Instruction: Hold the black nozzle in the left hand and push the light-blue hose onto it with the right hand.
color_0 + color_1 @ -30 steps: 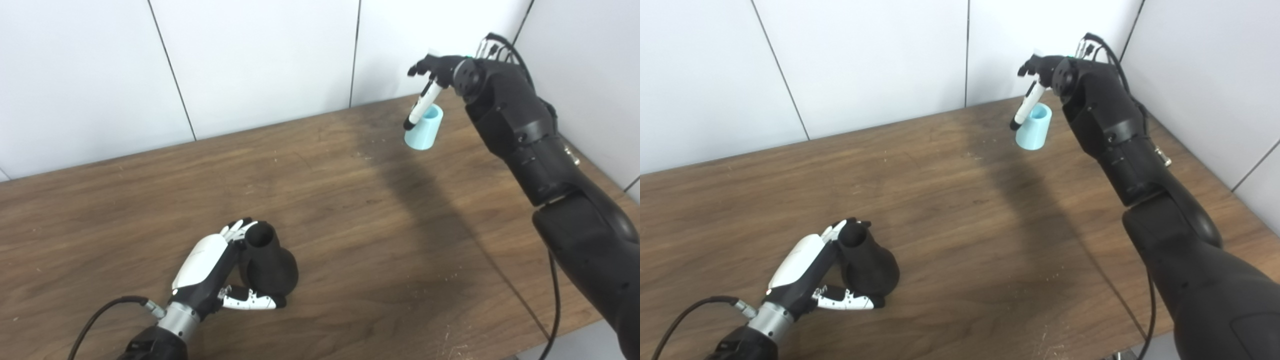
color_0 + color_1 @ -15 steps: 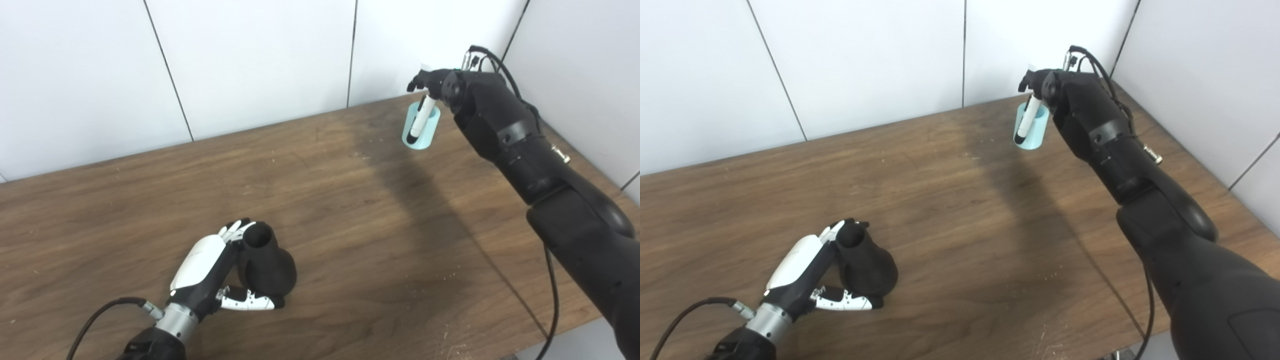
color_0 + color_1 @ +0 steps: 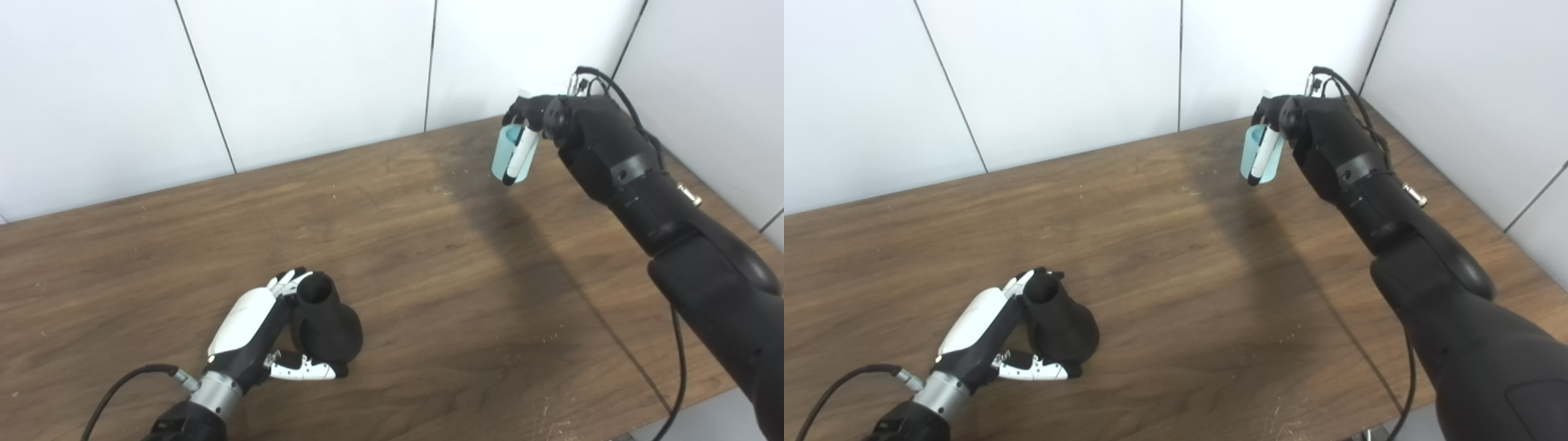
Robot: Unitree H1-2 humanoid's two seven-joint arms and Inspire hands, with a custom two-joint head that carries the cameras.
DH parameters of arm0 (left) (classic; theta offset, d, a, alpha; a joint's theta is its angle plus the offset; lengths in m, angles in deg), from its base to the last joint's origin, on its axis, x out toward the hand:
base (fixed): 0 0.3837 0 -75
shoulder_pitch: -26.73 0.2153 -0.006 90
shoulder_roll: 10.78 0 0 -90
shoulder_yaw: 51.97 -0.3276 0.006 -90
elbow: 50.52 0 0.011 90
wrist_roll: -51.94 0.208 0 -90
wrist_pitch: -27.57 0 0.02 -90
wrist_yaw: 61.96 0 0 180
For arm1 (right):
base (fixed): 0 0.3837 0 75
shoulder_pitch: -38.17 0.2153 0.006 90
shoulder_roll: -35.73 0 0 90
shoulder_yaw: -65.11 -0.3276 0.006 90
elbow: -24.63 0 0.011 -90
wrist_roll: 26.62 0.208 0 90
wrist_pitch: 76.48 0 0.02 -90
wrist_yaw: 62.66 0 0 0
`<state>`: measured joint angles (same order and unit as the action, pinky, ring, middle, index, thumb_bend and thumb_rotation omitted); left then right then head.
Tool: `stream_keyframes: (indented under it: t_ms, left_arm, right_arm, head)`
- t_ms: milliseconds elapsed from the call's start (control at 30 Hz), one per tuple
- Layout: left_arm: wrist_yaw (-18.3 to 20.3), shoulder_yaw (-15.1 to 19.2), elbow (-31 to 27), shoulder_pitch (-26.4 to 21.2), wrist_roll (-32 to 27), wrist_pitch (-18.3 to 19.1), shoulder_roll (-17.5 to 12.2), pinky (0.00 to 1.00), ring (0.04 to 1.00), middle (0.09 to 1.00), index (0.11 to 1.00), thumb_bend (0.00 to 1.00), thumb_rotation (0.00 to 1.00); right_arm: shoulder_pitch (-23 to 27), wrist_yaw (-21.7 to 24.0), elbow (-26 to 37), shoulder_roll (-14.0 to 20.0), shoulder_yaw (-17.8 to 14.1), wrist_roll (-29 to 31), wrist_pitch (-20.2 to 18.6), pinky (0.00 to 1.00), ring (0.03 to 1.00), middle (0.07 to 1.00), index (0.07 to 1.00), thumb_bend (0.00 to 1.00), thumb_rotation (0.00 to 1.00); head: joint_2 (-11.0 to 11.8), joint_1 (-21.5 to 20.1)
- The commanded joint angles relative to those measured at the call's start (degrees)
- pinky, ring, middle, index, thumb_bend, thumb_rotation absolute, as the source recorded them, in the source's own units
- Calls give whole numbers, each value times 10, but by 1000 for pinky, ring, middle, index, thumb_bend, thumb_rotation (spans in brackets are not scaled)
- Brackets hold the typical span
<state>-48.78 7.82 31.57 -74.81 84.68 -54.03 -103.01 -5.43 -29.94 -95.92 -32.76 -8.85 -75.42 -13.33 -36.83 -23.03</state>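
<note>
- Left hand [image 3: 254, 334] at 7 o'clock, fingers curled around the black nozzle [image 3: 323, 318] standing on the table [image 3: 429, 257].
- Right hand [image 3: 533, 116] at 2 o'clock, fingers open around the light-blue hose.

No readable text, labels, brands, numbers or signs anywhere in either view.
</note>
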Motion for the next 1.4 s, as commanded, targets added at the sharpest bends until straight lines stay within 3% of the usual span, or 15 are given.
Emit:
stream_keyframes:
  t_ms: [0, 667, 1367]
  left_arm:
    - [59, -16, 54, 46, 23, 41, -39, 1000, 1000, 907, 483, 523, 48]
    - [61, -16, 49, 49, 23, 39, -45, 1000, 1000, 907, 483, 523, 48]
    - [66, -20, 44, 49, 26, 45, -45, 1000, 1000, 901, 483, 523, 48]
  right_arm:
    - [24, -20, 14, 19, -6, 5, 1, 705, 796, 858, 829, 992, 111]
    - [10, -46, 13, 9, -12, 19, 0, 701, 752, 808, 777, 965, 22]
    - [10, -83, 16, 8, 13, 18, 7, 626, 703, 759, 730, 907, 21]
  head:
    - [-1, 0]
    - [-5, 1]
    - [-10, 3]
